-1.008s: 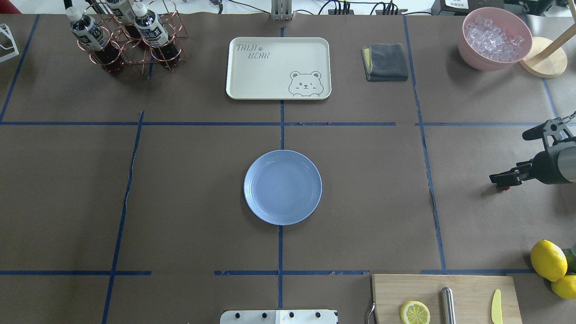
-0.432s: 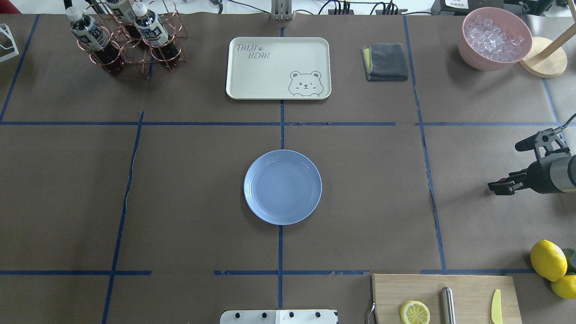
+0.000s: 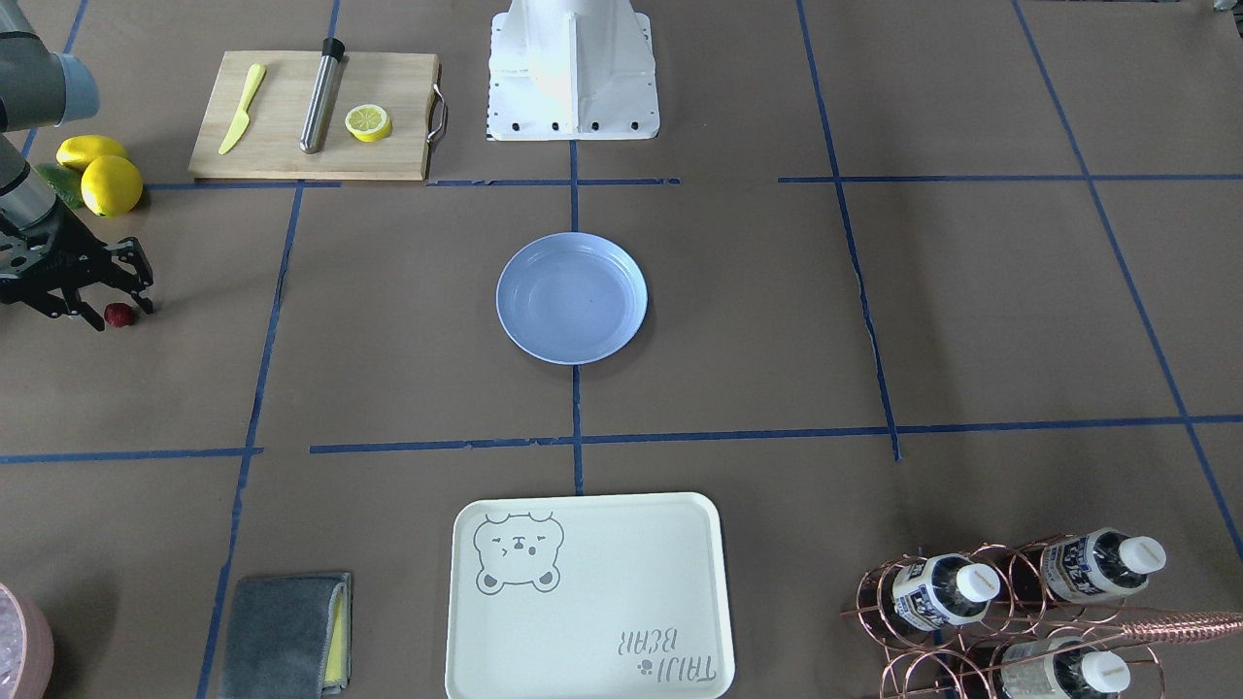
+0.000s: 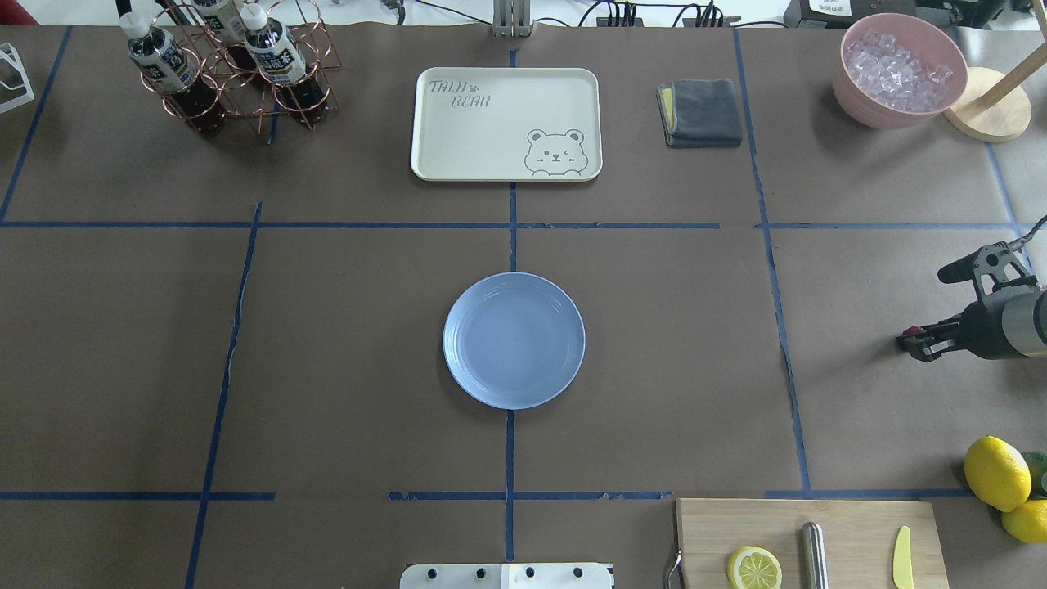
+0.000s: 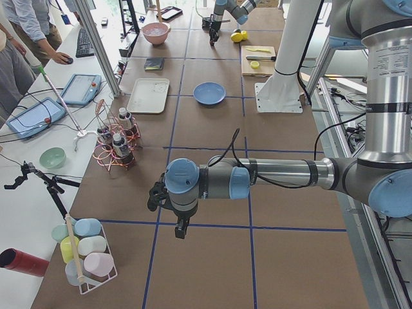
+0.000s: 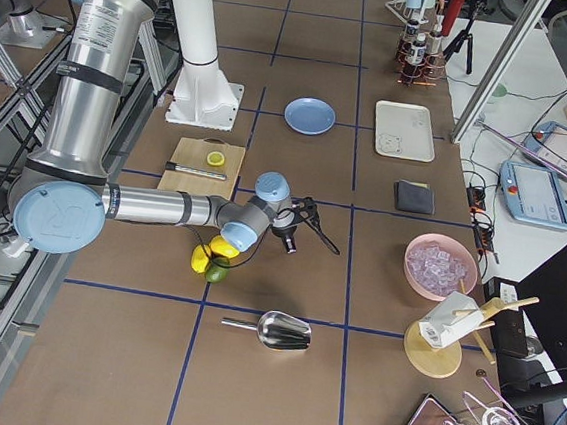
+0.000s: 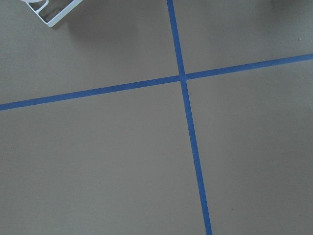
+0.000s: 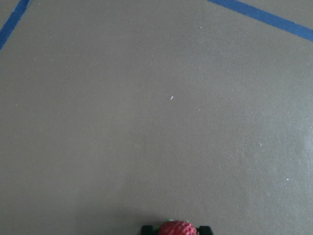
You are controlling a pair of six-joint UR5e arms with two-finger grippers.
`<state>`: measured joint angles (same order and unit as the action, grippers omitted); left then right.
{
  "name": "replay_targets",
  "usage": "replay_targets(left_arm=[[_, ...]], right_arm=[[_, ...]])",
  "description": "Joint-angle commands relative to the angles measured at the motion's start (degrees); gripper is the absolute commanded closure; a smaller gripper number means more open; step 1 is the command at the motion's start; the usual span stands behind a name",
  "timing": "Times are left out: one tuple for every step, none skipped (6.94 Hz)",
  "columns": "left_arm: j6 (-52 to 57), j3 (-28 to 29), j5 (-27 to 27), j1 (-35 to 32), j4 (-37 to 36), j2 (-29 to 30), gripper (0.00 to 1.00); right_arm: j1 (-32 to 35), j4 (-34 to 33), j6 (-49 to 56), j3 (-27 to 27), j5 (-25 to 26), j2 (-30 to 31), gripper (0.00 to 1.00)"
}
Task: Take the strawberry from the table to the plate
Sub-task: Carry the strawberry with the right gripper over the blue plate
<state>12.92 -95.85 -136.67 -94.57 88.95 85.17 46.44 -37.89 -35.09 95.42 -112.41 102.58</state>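
Observation:
The strawberry (image 3: pixel 119 315) is a small dark-red berry low on the table (image 3: pixel 388 320), far to the robot's right. My right gripper (image 3: pixel 121 313) is down around it, and the right wrist view shows the strawberry (image 8: pixel 177 228) between two black fingertips (image 8: pixel 147 228) that are closing in from both sides. From overhead the right gripper (image 4: pixel 914 343) covers the berry. The light-blue plate (image 4: pixel 514 340) lies bare at mid-table, well to the gripper's left. My left gripper (image 5: pixel 181 228) hangs over bare table far off to the left, and I cannot tell whether it is open or shut.
Lemons (image 4: pixel 996 473) and a cutting board (image 4: pixel 810 540) with a lemon half, a metal rod and a yellow knife lie near the right gripper. A cream bear tray (image 4: pixel 506 123), a grey cloth (image 4: pixel 701 112), a pink bowl of ice (image 4: pixel 898 69) and a bottle rack (image 4: pixel 233 61) line the far side.
The right gripper has come down and shifted slightly toward the robot over the strawberry, and its fingers have drawn in. The plate has not moved.

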Motion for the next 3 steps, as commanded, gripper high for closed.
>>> replay_targets(left_arm=[[0.0, 0.0, 0.0, 0.0, 0.0, 0.0, 0.0], [0.0, 0.0, 0.0, 0.0, 0.0, 0.0, 0.0], [0.0, 0.0, -0.1, 0.0, 0.0, 0.0, 0.0]], right_arm=[[-0.1, -0.9, -0.5, 3.3, -0.3, -0.6, 1.0], [-0.4, -6.6, -5.5, 6.9, -0.5, -4.7, 1.0], [-2.3, -15.2, -10.3, 9.7, -0.4, -11.9, 1.0]])
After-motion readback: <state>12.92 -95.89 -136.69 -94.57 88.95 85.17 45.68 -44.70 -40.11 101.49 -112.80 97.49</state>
